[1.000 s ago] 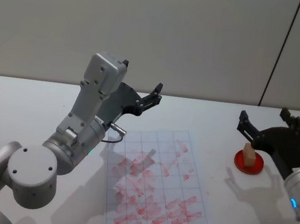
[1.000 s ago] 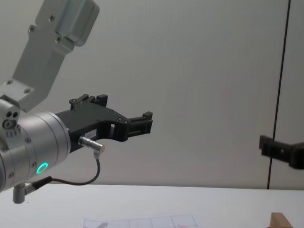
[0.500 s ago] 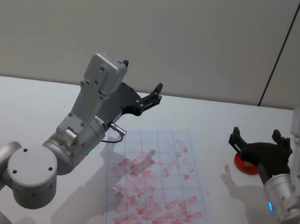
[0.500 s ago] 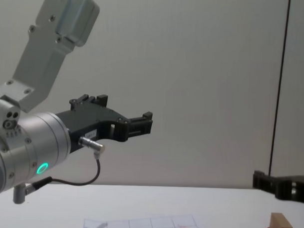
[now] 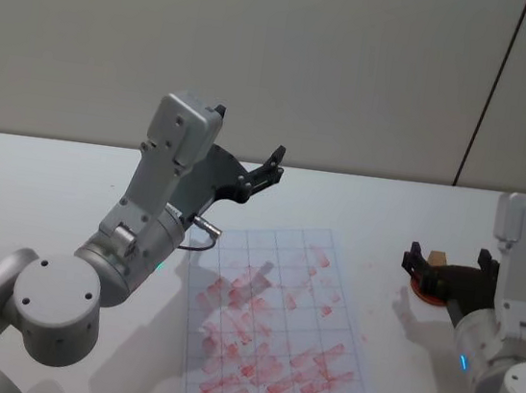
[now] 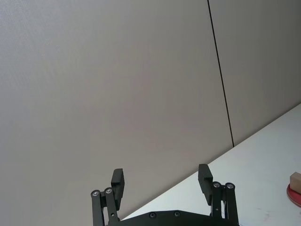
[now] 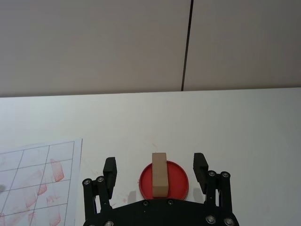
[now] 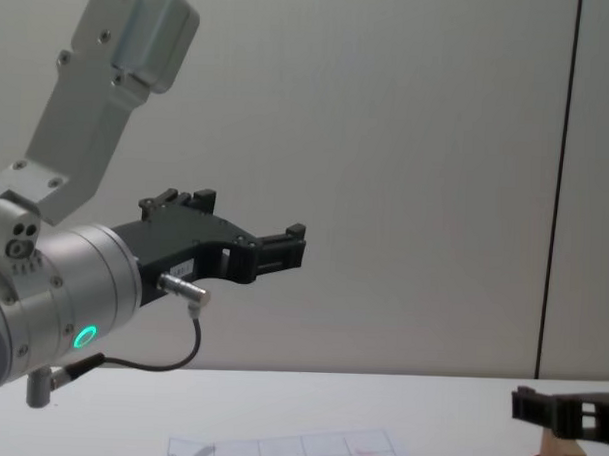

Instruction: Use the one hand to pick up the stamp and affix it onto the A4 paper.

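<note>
The stamp (image 7: 160,174) is a small tan wooden block standing on a round red ink pad (image 7: 178,181) at the table's right side. My right gripper (image 7: 155,167) is open, low over the pad, with one finger on each side of the stamp and a gap to both. In the head view the right gripper (image 5: 448,264) covers most of the pad, and the stamp (image 5: 438,257) peeks out between the fingers. The A4 paper (image 5: 275,324) lies in the middle of the table, gridded and covered with pinkish-red marks. My left gripper (image 5: 274,162) hangs open, raised above the paper's far-left corner.
The white table (image 5: 41,187) runs back to a plain beige wall with a dark vertical seam (image 5: 490,91). The left arm's grey body (image 5: 143,220) stands beside the paper's left edge, and a cable (image 8: 170,363) loops under its wrist.
My right gripper has come down from well above the table to the level of the stamp and now straddles it. The left arm has not moved.
</note>
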`<action>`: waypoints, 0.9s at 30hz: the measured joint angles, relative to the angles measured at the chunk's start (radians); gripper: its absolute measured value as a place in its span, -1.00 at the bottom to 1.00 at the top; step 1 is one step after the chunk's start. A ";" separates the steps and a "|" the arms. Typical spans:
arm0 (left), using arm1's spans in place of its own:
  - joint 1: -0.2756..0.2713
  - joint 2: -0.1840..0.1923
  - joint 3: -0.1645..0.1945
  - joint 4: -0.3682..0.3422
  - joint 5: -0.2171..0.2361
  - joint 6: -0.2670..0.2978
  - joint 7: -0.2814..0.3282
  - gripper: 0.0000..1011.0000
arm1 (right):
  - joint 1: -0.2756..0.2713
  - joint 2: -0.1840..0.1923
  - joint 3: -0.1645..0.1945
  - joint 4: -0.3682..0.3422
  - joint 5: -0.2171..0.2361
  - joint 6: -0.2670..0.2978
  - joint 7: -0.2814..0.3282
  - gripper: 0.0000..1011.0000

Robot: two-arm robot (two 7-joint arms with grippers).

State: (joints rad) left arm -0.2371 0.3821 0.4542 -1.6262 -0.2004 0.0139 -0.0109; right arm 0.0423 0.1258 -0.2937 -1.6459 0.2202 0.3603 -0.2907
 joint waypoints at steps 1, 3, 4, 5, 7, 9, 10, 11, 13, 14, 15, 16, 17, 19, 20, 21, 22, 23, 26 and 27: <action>0.000 0.000 0.000 0.000 0.000 0.000 0.000 0.98 | 0.004 -0.003 0.001 0.007 -0.001 0.006 -0.001 0.98; 0.000 0.000 0.000 0.000 0.000 0.000 0.000 0.98 | 0.009 -0.007 0.002 0.018 -0.004 0.013 -0.002 0.98; 0.000 0.000 0.000 0.000 0.000 0.000 0.000 0.98 | 0.010 -0.009 0.003 0.021 -0.005 0.016 -0.002 0.98; 0.000 0.000 0.000 0.000 0.000 0.000 0.000 0.98 | 0.012 -0.010 0.004 0.025 -0.006 0.019 -0.002 0.98; 0.000 0.000 0.000 0.000 0.000 0.000 0.000 0.98 | 0.016 -0.013 0.005 0.032 -0.008 0.023 -0.002 0.98; 0.000 0.000 0.000 0.000 0.000 0.000 0.000 0.98 | 0.021 -0.016 0.006 0.041 -0.012 0.030 -0.001 0.98; 0.000 0.000 0.000 0.000 0.000 0.000 0.000 0.98 | 0.023 -0.018 0.007 0.045 -0.013 0.032 0.000 0.98; 0.000 0.000 0.000 0.000 0.000 0.000 0.000 0.98 | 0.027 -0.020 0.008 0.052 -0.014 0.036 0.002 0.98; 0.000 0.000 0.000 0.000 0.000 0.000 0.000 0.98 | 0.031 -0.022 0.009 0.058 -0.016 0.040 0.005 0.98; 0.000 0.000 0.000 0.000 0.000 0.000 0.000 0.98 | 0.035 -0.024 0.010 0.067 -0.018 0.044 0.007 0.98; 0.000 0.000 0.000 0.000 0.000 0.000 0.000 0.98 | 0.037 -0.025 0.010 0.071 -0.018 0.045 0.008 0.98; 0.000 0.000 0.000 0.000 0.000 0.000 0.000 0.98 | 0.042 -0.028 0.012 0.079 -0.020 0.048 0.011 0.98; 0.000 0.000 0.000 0.000 0.000 0.000 0.000 0.98 | 0.044 -0.029 0.012 0.082 -0.020 0.049 0.012 0.98; 0.000 0.000 0.000 0.000 0.000 0.000 0.000 0.98 | 0.050 -0.032 0.014 0.093 -0.022 0.052 0.016 0.98; 0.000 0.000 0.000 0.000 0.000 0.000 0.000 0.98 | 0.052 -0.033 0.015 0.098 -0.023 0.053 0.017 0.94; 0.000 0.000 0.000 0.000 0.000 0.000 0.000 0.98 | 0.054 -0.034 0.015 0.102 -0.023 0.054 0.019 0.94; 0.000 0.000 0.000 0.000 0.000 0.000 0.000 0.98 | 0.056 -0.035 0.016 0.105 -0.024 0.054 0.020 0.90; 0.000 0.000 0.000 0.000 0.000 0.000 0.000 0.98 | 0.060 -0.037 0.017 0.114 -0.025 0.055 0.022 0.82; 0.000 0.000 0.000 0.000 0.000 0.000 0.000 0.98 | 0.066 -0.040 0.020 0.125 -0.026 0.056 0.025 0.66; 0.000 0.000 0.000 0.000 0.000 0.000 0.000 0.98 | 0.070 -0.043 0.021 0.132 -0.026 0.057 0.027 0.66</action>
State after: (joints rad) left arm -0.2371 0.3821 0.4542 -1.6262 -0.2004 0.0139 -0.0109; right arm 0.1119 0.0832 -0.2727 -1.5135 0.1938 0.4168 -0.2642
